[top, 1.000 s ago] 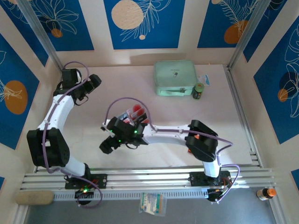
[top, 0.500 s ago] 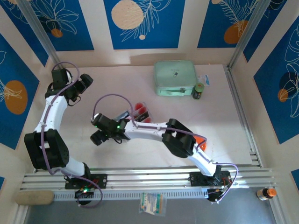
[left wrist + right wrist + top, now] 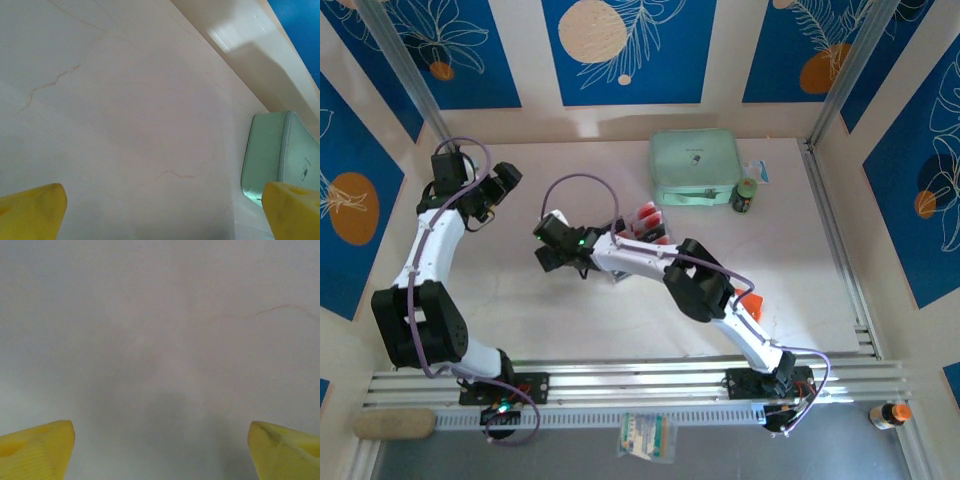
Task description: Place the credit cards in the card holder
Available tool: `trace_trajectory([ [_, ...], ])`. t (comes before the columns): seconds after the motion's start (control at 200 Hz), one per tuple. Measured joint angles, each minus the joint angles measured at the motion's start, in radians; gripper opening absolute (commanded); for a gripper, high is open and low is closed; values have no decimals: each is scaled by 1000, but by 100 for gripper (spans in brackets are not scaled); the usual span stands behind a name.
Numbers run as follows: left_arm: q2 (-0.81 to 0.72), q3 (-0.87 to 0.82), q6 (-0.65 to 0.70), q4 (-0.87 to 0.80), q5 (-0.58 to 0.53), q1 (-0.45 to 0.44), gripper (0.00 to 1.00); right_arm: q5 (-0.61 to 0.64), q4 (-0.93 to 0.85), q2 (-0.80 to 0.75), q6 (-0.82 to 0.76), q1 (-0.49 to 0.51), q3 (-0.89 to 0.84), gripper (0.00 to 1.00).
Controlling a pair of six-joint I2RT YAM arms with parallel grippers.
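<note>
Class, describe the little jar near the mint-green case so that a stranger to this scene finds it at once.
Start at the pale table, then find the mint-green case near its far wall. At the near right-hand corner of that case stands the small jar: round, dark and green-topped, far smaller than the flat case.
</note>
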Motion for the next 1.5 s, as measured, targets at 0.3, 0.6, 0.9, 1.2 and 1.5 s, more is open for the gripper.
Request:
trace_trajectory([
  [0.3, -31, -58, -1, 21, 56, 0, 100, -206, 26, -37, -83, -73, -22, 91],
  [0.6, -60, -202, -27, 74, 88, -32, 100, -325, 83, -401, -21, -31, -357, 90],
  [0.9, -146, -259, -43, 91, 106, -80, 100, -344, 115, -649, 119, -55, -781, 91],
  [1.2, -199, -288, -66, 111, 105, -126, 100, -344, 132, -647, 213, -74, -861, 91],
  [1.5, -198, -288, -71, 112, 104, -145, 100, -364, 158, -567, 251, -105, -843, 91],
])
